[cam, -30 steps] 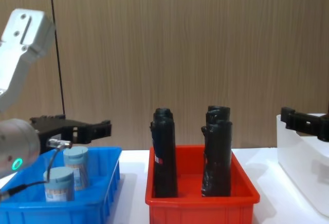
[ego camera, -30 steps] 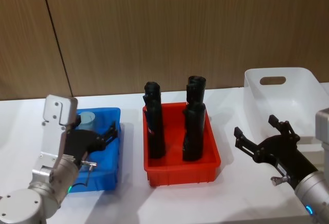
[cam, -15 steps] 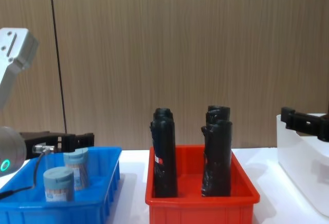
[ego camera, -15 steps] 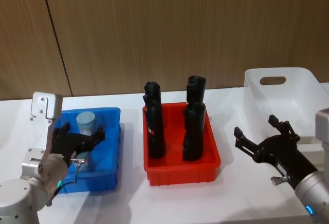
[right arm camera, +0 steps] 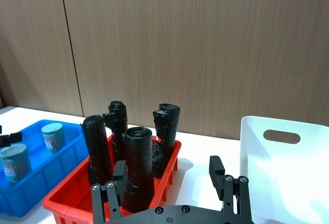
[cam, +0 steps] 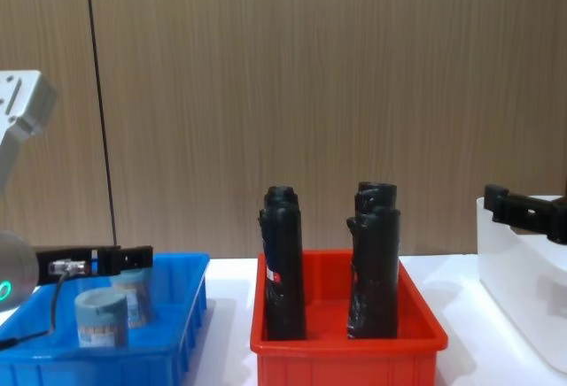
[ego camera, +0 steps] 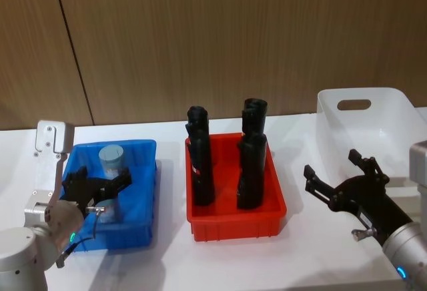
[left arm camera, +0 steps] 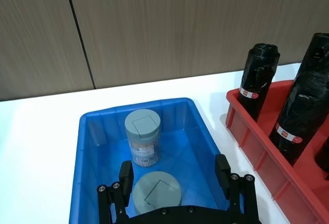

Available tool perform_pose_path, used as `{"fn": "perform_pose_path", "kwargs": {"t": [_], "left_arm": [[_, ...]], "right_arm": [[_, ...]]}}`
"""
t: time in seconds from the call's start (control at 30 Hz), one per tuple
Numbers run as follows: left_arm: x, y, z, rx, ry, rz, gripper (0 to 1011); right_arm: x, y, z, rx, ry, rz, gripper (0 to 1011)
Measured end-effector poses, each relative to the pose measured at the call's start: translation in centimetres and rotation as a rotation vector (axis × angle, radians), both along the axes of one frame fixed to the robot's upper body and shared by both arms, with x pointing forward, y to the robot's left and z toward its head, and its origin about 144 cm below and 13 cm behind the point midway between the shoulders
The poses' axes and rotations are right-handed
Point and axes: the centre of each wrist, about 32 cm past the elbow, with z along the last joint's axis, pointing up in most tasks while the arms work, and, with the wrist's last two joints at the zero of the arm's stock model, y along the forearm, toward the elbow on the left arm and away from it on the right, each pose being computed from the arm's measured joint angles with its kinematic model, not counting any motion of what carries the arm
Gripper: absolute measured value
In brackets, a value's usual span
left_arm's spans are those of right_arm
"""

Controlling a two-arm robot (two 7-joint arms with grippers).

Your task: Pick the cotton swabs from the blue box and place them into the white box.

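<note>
1. L gripper (left arm camera: 174, 172) hangs over blue box (left arm camera: 134, 106), fingers wide open, empty, just above near cotton swabs jar (left arm camera: 157, 194), to fit round it.
2. R gripper (ego camera: 330, 164) open, empty, waits by white box (ego camera: 331, 123).

Bright, even indoor light, probably from overhead, washes the white surface (ego camera: 313, 251). The red bin (ego camera: 233, 227) throws a soft, short shadow (darkest against its base) onto that surface.
</note>
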Motion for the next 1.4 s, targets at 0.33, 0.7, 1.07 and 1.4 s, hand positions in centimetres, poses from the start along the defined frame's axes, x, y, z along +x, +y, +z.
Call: {"fn": "perform_pose_path", "kwargs": {"t": [0.33,0.7,1.07,1.4], "left_arm": [[0.3,0.4,-0.6,-0.013,0.043,0.003,1004],[0.5,0.7,-1.1,-0.014,0.077,0.015,1004],[0.6,0.9,-1.6,-0.016,0.096,0.02,1004],[0.8,1.0,-2.0,-0.02,0.105,0.018,1004]], "right_arm": [[0.0,0.0,0.0,0.0,0.0,0.0,1002],[0.0,0.0,0.0,0.0,0.0,0.0,1002],[0.0,0.0,0.0,0.0,0.0,0.0,1002],[0.0,0.0,0.0,0.0,0.0,0.0,1002]]}}
